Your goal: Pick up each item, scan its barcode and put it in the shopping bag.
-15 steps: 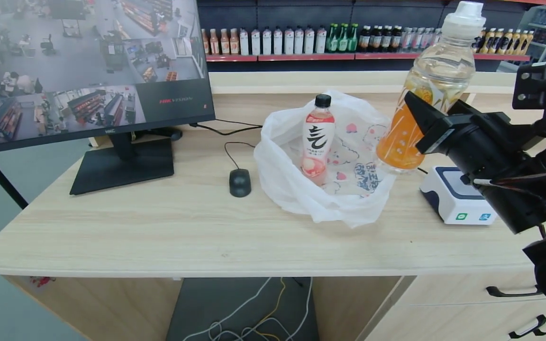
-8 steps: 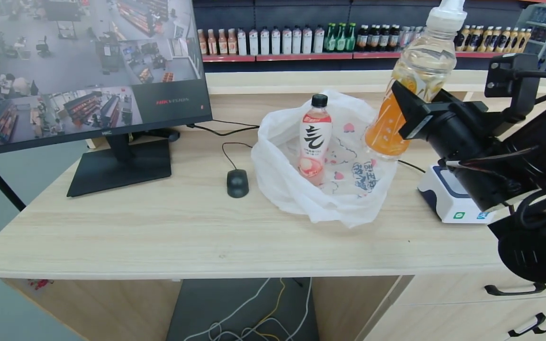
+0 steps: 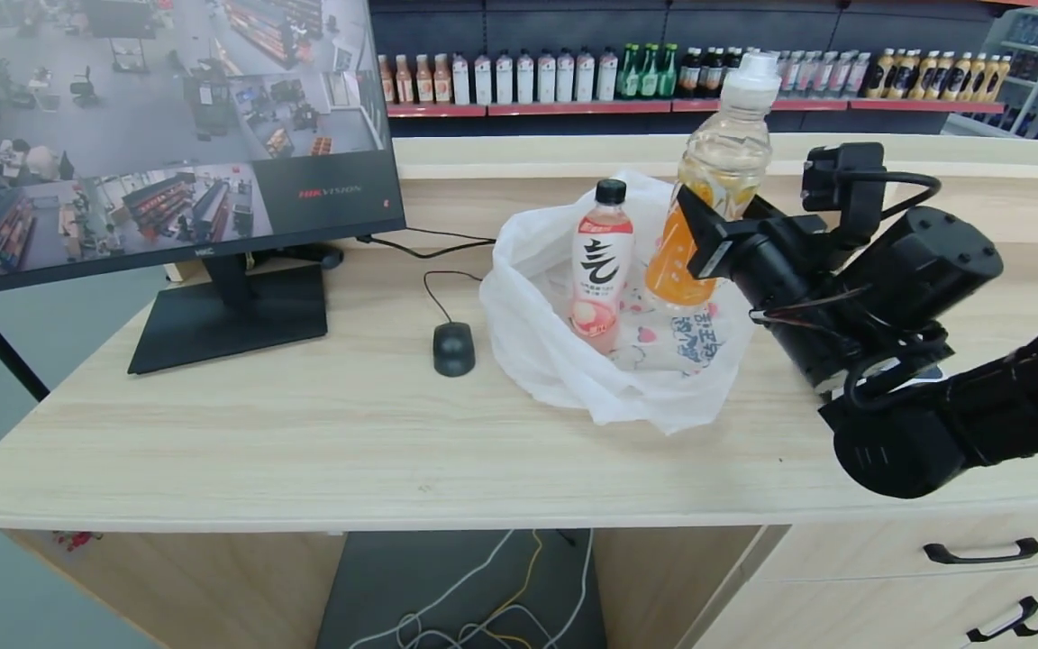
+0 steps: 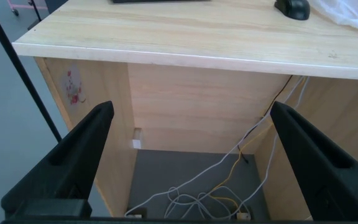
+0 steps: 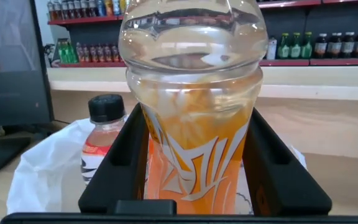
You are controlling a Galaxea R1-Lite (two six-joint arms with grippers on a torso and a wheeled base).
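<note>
The wooden counter (image 3: 303, 433) spans the head view, with a monitor (image 3: 159, 135) on its stand at the robot's left. Shelves of bottles (image 3: 663, 77) line the back wall.

The white shopping bag (image 3: 537, 351) sits open near the middle of the counter. The right gripper (image 3: 699, 236) is clamped on the orange drink bottle (image 3: 717, 171), 1 black finger pressed to each side of its labelled lower half. The bottle has a white cap and leans slightly, cap uppermost. Its base is at the right side of the bag's open mouth. Whether it touches the bag's floor cannot be told.

1 pink bottle (image 3: 603, 261) with a black cap stands upright inside the bag, just beside the orange one.

The left gripper (image 4: 191, 112) is just in front of the counter's front edge with its 2 fingers (image 4: 73, 155) wide apart and nothing between them. Loose cables (image 4: 216, 186) lie under the counter beyond it.

A black mouse (image 3: 453, 348) rests on the counter between the monitor stand and the bag.
</note>
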